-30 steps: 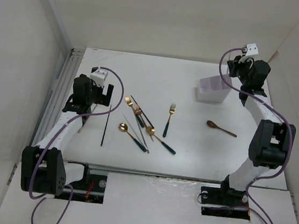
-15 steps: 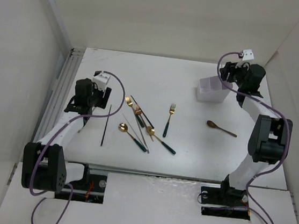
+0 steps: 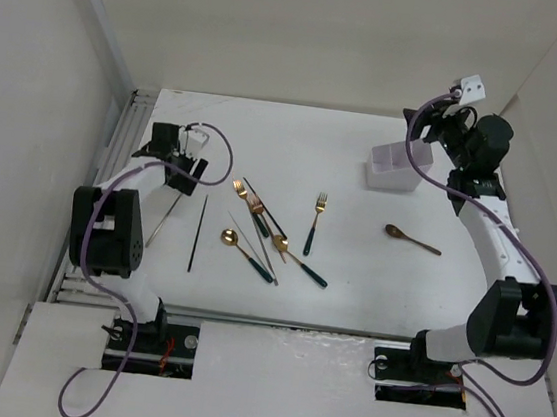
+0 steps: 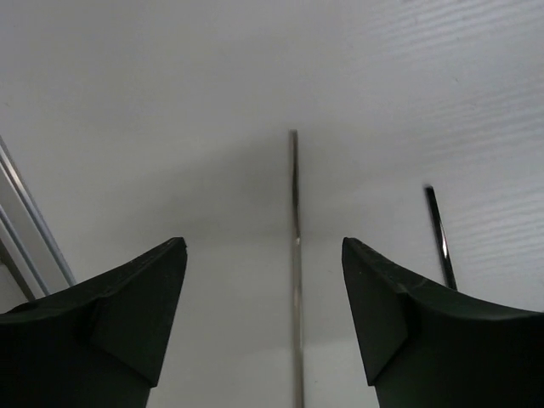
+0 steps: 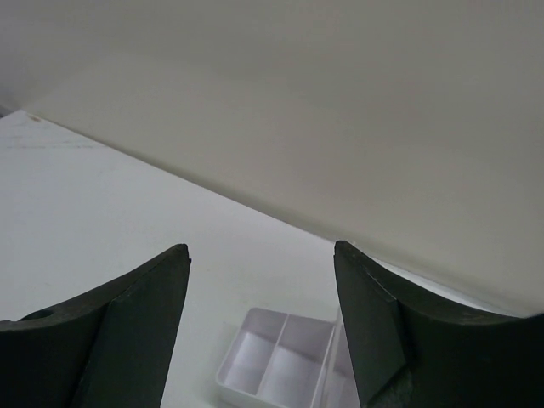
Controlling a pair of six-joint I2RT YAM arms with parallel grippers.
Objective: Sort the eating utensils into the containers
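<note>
While the eating utensils lie loose across the middle of the white worktop (image 3: 371, 279), none of them is in either arm's grasp. A fork (image 3: 314, 228) with a gold head and dark green handle lies alone near the centre. To its left a second fork (image 3: 247, 201), two gold-bowled spoons (image 3: 250, 257) with dark handles and some thin dark sticks lie crossed in a small heap. A brown spoon (image 3: 413, 240) lies well apart to the right. A dark chopstick (image 3: 197, 232) and a pale stick (image 3: 164, 218) lie near each other at the left. The white bin (image 3: 396, 170), split into compartments, stands at the far right of the worktop.

The left gripper (image 4: 263, 246) hangs just above the worktop with its jaws spread wide. The pale stick runs lengthwise between them, touching neither finger, and the dark chopstick lies just outside the right-hand finger. The right gripper (image 5: 259, 251) is raised above the bin and a little behind it. Its jaws are likewise wide apart with only air between them, and the bin shows below in the wrist view.
</note>
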